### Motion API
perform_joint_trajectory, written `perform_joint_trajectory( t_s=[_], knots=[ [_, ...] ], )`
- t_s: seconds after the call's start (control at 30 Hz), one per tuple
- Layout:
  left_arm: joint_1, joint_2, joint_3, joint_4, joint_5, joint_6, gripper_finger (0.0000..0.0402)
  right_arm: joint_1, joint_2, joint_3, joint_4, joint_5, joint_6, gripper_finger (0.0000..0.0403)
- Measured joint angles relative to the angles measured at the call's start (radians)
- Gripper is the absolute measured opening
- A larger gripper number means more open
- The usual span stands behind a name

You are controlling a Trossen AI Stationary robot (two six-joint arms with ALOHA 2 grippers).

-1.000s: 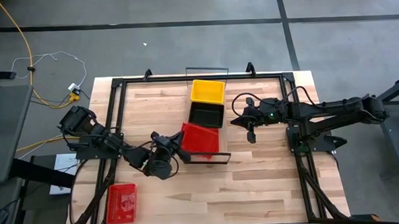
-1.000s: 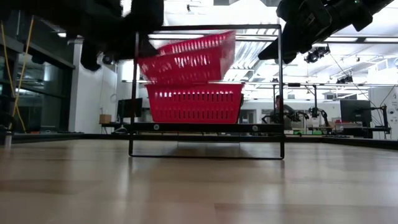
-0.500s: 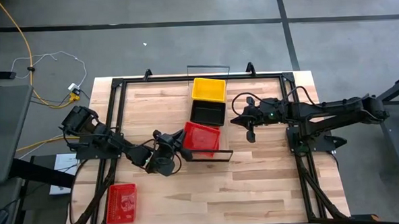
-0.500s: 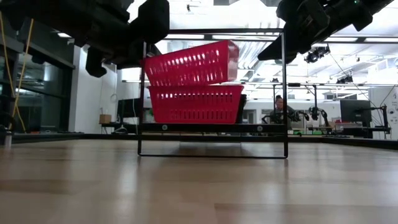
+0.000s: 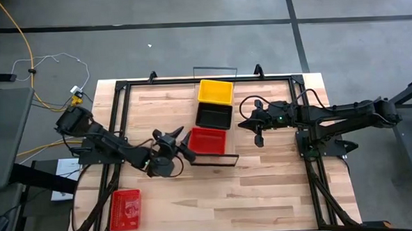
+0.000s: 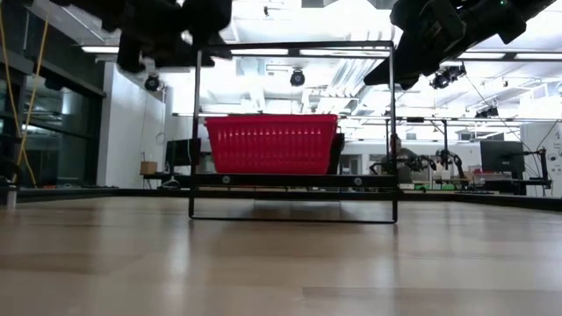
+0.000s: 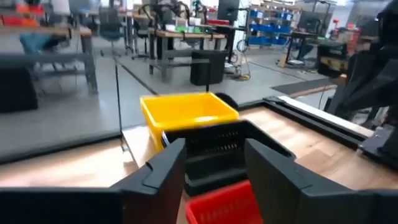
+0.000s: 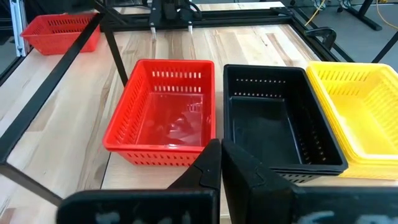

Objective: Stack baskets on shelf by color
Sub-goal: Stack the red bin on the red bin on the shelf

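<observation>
On the shelf [image 5: 216, 159] three stacks of baskets stand in a row: yellow [image 5: 215, 92] at the far end, black [image 5: 214, 116] in the middle, red [image 5: 207, 140] at the near end. The red baskets sit nested and level on the shelf's plank [image 6: 290, 180]. My left gripper [image 5: 184, 146] hovers open just left of the red baskets [image 7: 224, 202], fingers level and pointing at them, touching nothing. My right gripper [image 5: 257, 132] hangs shut to the right of the shelf, above the table. Another red basket [image 5: 124, 209] lies on the table's near left corner.
Black frame rails [image 5: 120, 133] run along the table's left, far and right sides. The shelf's thin wire end frames [image 6: 195, 132] stand up at its near and far ends. Bare wooden tabletop [image 5: 251, 190] stretches between the shelf and the near edge.
My left gripper has let go of the upper red basket and opened. That basket, tilted above the lower red one a second ago, has dropped level and nested into it.
</observation>
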Motion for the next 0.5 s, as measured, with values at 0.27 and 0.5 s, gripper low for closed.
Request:
perform_joint_trajectory(
  t_s=[0.27, 0.5],
  knots=[
    [0.006, -0.254, 0.001, -0.06, 0.243, 0.432, 0.0158, 0.0, 0.0, 0.0, 0.0, 0.0, 0.0, 0.0],
    [0.05, -0.615, 0.003, -0.307, 0.622, 0.485, 0.0157, -0.002, 0.0, 0.0, 0.054, -0.028, -0.019, 0.0]
  ],
)
